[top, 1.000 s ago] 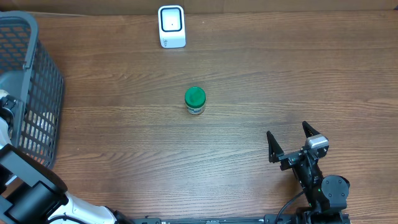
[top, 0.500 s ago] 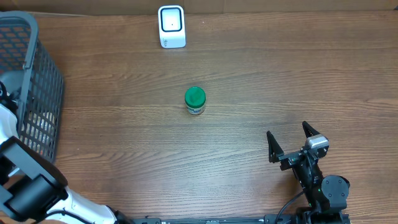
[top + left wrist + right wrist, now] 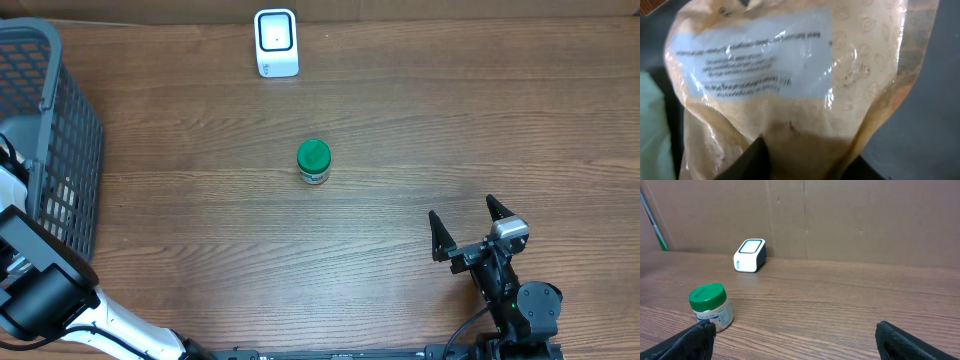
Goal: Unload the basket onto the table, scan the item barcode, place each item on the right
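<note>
Tan bag [image 3: 790,125] bears a blurred white label [image 3: 755,55] — left gripper [image 3: 800,170] unclear, right gripper [image 3: 462,210] spread.

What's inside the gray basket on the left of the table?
The left wrist view shows a tan plastic packet with a white printed label, beside a pale green item. From overhead the basket mesh wall hides the rest.

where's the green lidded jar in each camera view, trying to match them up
Overhead: the green-lidded jar stands near the middle of the picture, below the white scanner.
Left wrist: not in it; a tan bag fills the view.
Right wrist: lower left, upright.
Shared landmark: the white scanner, top centre in the overhead view; behind the jar, up and to its right, in the right wrist view.
</note>
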You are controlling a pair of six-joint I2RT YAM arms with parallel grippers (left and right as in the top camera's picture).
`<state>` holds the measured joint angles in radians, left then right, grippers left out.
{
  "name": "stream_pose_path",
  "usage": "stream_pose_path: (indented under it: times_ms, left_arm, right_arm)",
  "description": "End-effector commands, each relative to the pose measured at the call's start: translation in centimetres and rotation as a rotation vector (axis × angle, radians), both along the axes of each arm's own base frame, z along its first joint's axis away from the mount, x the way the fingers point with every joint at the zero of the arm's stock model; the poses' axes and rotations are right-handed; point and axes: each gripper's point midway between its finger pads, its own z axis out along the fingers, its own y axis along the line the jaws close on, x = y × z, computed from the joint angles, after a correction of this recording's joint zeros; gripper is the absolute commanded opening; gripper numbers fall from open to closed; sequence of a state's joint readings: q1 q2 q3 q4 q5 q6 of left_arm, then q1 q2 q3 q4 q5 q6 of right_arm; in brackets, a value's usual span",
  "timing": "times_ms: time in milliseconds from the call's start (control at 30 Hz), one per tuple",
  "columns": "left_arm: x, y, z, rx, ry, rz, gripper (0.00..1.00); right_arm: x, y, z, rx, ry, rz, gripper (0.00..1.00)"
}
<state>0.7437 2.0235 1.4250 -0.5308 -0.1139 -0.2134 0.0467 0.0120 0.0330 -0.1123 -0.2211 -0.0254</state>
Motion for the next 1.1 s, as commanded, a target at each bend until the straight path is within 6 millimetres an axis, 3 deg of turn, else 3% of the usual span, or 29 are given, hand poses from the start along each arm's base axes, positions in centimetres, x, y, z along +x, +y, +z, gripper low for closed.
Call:
stream_pose_path:
  times_ms: [0,100,133,267,533,633,733,867,1000,1067]
  left_arm:
    - [-0.7,-2.6,-4.6,-0.129,0.056,-0.014,0.26]
    - [-0.5,-2.4,-4.1,-0.129,0.054,-0.014,0.06]
    - [-0.3,-2.4,-3.9,-0.132,0.051,-0.016,0.04]
    - [0.8,-2.2,-1.9,-0.154,0.020,-0.014,0.04]
    - [4.0,-1.3,6.2,-0.171,-0.082,-0.050,0.04]
    - [4.5,-1.6,8.1,-0.183,-0.104,-0.063,0.04]
    - [4.4,-2.0,8.4,-0.197,-0.095,-0.066,0.04]
    - [3.7,-2.9,6.8,-0.234,-0.051,-0.060,0.05]
    - [3.3,-2.9,4.4,-0.252,-0.029,0.015,0.54]
    - [3.4,-3.0,3.2,-0.264,-0.020,0.029,0.70]
  right_arm:
    - [0.0,0.1,0.1,0.006,-0.007,0.004,1.00]
    - [0.0,0.1,0.1,0.006,-0.007,0.004,1.00]
    - [0.0,0.1,0.1,0.006,-0.007,0.004,1.00]
    - [0.0,0.1,0.1,0.006,-0.007,0.004,1.00]
    - [0.0,0.1,0.1,0.006,-0.008,0.004,1.00]
    - [0.0,0.1,0.1,0.006,-0.007,0.004,1.00]
    - [0.0,0.1,0.1,0.006,-0.007,0.004,1.00]
    - [0.0,0.1,0.1,0.006,-0.007,0.004,1.00]
    - [0.0,0.1,0.1,0.006,-0.007,0.004,1.00]
    - [0.0,0.1,0.1,0.006,-0.007,0.004,1.00]
